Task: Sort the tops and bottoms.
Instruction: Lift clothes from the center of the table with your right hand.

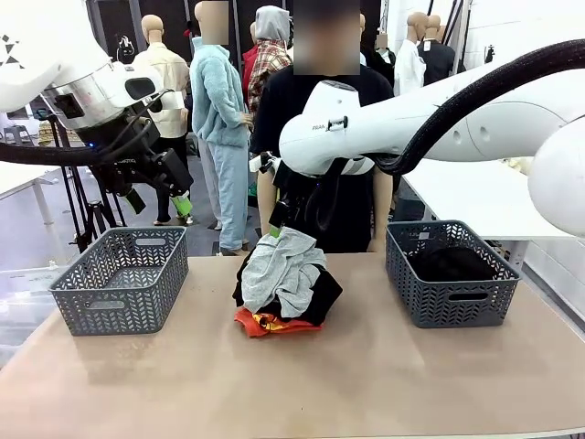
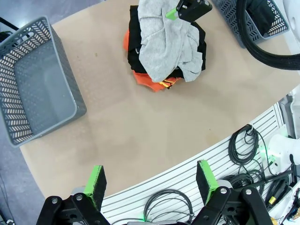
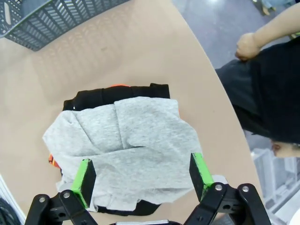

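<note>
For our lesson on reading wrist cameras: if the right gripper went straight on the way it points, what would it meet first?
Probably the light grey top, lying on top of the clothes pile, right ahead of the open right gripper; the gap between them is unclear.

I see a light grey top (image 1: 279,267); under it black cloth (image 1: 322,300) and an orange-red top (image 1: 259,322); a grey herringbone left basket (image 1: 119,285) and right basket (image 1: 450,309) flank it.

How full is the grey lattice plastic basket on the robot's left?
Empty. The grey lattice plastic basket shows its bare floor in the left wrist view, with no cloth inside.
</note>
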`<act>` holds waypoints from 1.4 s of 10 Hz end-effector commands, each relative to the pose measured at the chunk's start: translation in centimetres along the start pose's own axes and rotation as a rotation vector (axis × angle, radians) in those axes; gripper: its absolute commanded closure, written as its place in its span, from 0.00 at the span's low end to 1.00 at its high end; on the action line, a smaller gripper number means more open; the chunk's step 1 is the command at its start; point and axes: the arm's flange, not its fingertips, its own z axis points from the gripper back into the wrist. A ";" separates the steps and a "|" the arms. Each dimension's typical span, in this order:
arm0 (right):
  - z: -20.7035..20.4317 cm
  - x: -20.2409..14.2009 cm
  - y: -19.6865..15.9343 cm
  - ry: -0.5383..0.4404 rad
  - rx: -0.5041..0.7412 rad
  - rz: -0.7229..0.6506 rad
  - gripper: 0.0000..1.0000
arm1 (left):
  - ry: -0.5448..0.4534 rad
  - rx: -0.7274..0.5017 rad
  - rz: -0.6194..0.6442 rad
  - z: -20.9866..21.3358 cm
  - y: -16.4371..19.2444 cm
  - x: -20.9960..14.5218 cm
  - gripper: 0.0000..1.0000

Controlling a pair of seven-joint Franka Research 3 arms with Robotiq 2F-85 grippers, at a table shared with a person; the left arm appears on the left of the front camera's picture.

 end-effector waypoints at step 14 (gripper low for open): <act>-6.5 4.0 -2.0 0.205 -0.092 -0.489 0.00 | 0.001 -0.005 0.003 0.0 0.3 -0.2 0.00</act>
